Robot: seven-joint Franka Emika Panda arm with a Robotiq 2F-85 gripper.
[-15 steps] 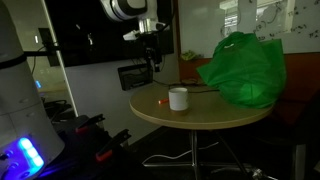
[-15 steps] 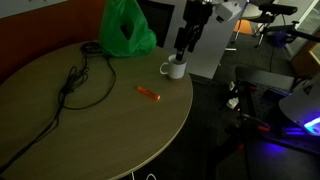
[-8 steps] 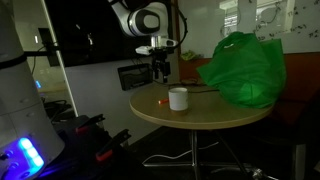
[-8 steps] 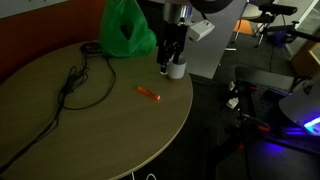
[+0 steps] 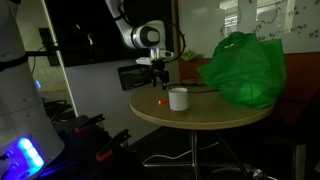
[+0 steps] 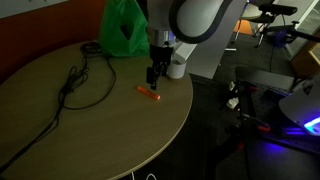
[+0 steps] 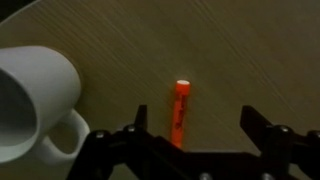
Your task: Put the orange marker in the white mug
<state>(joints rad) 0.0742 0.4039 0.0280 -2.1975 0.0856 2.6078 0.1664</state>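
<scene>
Two fingers (image 7: pixel 137 128) spread wide in the wrist view, so your gripper (image 7: pixel 195 138) is holding nothing. The orange marker (image 7: pixel 180 110) lies flat on the table (image 7: pixel 240 50) between the fingers, nearer one of them; you can't tell contact from here. The white mug (image 7: pixel 35 90) is just beside the marker, handle on the gripper's side. In an exterior view your gripper (image 6: pixel 153 76) hangs low right over the marker (image 6: pixel 148 94), with the mug (image 6: pixel 177 68) upright near the table edge. The green bag (image 6: pixel 125 30) sits behind the mug, and the black cable (image 6: pixel 75 85) is well apart from the marker.
</scene>
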